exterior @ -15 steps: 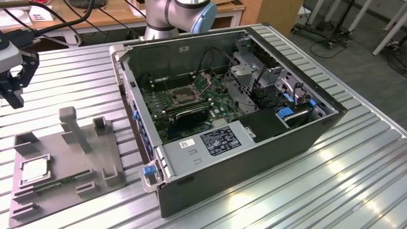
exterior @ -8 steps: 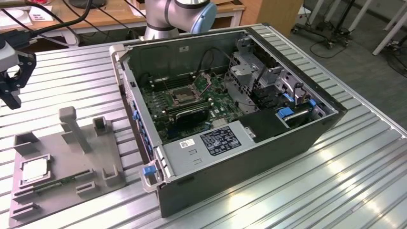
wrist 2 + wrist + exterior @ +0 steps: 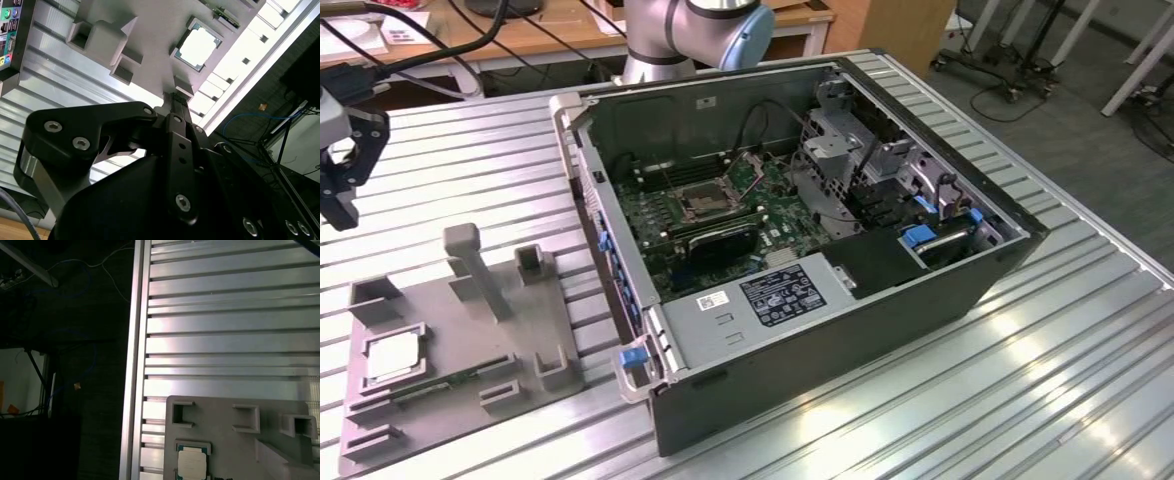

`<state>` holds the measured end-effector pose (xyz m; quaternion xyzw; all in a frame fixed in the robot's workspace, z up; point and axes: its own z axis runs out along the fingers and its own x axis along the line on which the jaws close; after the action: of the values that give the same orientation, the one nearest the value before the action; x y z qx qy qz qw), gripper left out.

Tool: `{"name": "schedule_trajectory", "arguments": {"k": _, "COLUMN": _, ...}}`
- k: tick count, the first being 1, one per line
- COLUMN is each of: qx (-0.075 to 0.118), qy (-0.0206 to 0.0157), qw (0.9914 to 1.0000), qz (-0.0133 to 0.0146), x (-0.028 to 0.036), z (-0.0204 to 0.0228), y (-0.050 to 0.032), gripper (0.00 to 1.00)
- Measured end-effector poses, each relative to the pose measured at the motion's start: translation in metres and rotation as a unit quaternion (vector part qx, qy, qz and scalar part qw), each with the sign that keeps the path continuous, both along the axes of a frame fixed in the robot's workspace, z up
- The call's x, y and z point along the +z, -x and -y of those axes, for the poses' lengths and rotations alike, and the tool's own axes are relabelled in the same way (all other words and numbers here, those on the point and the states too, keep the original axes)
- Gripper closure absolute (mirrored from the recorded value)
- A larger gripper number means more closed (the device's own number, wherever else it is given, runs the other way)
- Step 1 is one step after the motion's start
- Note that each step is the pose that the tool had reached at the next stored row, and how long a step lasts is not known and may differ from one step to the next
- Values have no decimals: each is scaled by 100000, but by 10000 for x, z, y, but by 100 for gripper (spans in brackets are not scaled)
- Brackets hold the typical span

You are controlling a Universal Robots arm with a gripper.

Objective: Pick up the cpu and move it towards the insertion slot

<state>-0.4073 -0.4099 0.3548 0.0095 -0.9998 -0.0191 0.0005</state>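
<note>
The pincer [image 3: 339, 198], clenched on nothing, is hovering at the exterior view's left, while the cpu [image 3: 394, 355] is lying flat in the grey fixture [image 3: 467, 345] on the worktop [image 3: 1067, 400], below and nearer, well apart from the insertion slot [image 3: 698, 203].

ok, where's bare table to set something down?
Bare table on the exterior view's right of the computer case, plus a narrow strip between case and gray tray. Crowded: the tray's posts and pockets, inside the case.

Silvery metal cpu [image 3: 199, 47] (faintly glossy), matt grey plastic fixture [image 3: 225, 445], ribbed shiny metal table [image 3: 225, 340]
</note>
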Motion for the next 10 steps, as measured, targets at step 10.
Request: {"name": "schedule_trajectory", "arguments": {"k": 10, "qx": 1, "qy": -1, "qw": 100000, "qz": 1, "x": -1, "z": 0, "y": 1, "gripper": 90}}
